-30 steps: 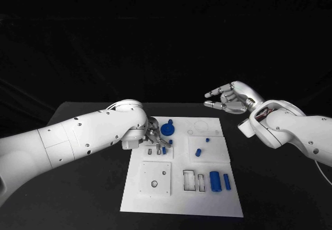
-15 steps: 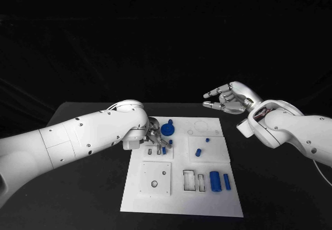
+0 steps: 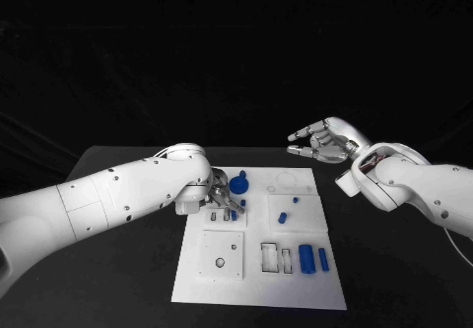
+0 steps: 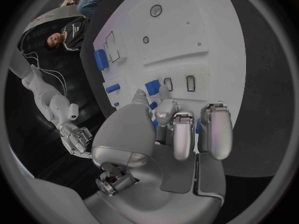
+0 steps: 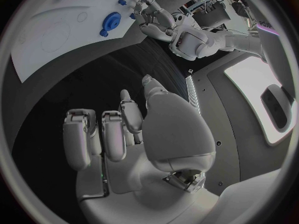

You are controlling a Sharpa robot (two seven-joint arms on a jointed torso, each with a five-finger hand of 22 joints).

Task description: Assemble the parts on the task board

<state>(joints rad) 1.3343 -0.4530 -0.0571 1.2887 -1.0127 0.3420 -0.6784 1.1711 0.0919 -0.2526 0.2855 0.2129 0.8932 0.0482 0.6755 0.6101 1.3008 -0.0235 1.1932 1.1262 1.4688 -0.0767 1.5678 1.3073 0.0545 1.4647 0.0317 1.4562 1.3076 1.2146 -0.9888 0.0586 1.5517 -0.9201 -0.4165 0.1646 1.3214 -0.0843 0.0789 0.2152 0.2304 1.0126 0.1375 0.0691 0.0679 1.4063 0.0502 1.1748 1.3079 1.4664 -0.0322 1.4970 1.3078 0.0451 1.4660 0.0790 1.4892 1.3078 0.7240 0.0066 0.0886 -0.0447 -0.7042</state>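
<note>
- Task board (image 3: 258, 273): I see the white plate lying in the middle of the black counter (image 3: 118, 273), with raised white panels and rectangular slots on it.
- Left robot hand (image 3: 221, 199): I have it low over the board's left side, fingers curled downward over a small blue part (image 3: 234, 214) standing by the slots; from the left wrist view, the fingertips (image 4: 182, 134) sit just above blue pieces, but I cannot tell whether they pinch anything.
- Right robot hand (image 3: 323, 142): I hold it raised beyond the board's far right corner, well apart from the parts, fingers loosely bent and apart, with nothing in them.
- Blue gear-like part (image 3: 238, 185): it rests on the board's far left area, just beside the left robot hand.
- Two small blue parts (image 3: 283, 217): they lie on the raised panel right of centre.
- Large blue cylinder (image 3: 307, 257) and thinner blue bar (image 3: 323, 258): they lie side by side near the board's right edge, beside the empty slots.
</note>
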